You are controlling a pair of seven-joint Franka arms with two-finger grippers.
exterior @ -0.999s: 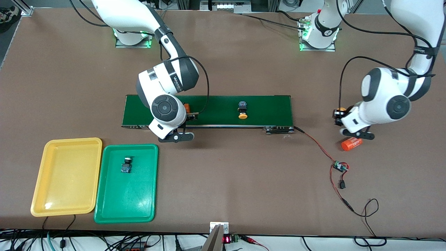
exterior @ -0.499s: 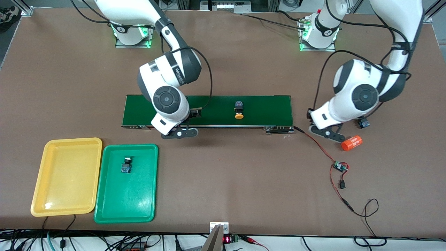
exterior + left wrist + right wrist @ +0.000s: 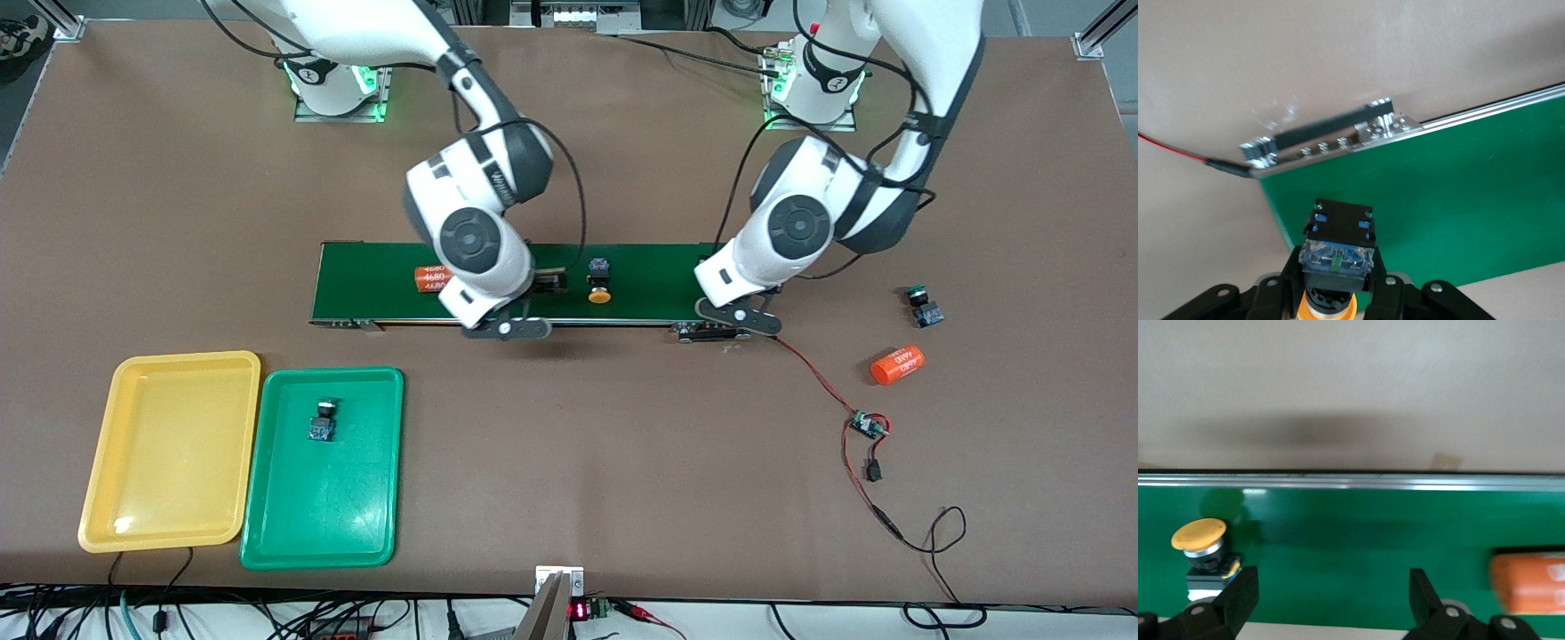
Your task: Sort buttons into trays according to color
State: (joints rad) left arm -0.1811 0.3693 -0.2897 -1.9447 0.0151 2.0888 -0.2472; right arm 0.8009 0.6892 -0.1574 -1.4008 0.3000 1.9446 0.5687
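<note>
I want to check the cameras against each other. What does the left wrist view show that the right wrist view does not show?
Only the left wrist view: the left gripper shut on a yellow-capped button over the end of the conveyor belt, the belt's end roller and a red wire.

Only the right wrist view: the right gripper with open fingers over the belt, another yellow-capped button on the belt and an orange cylinder.

Both show the green belt, its metal edge and the brown table.

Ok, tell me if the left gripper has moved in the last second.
Yes. The left gripper has swung from beside the orange cylinder to the conveyor belt's end.
</note>
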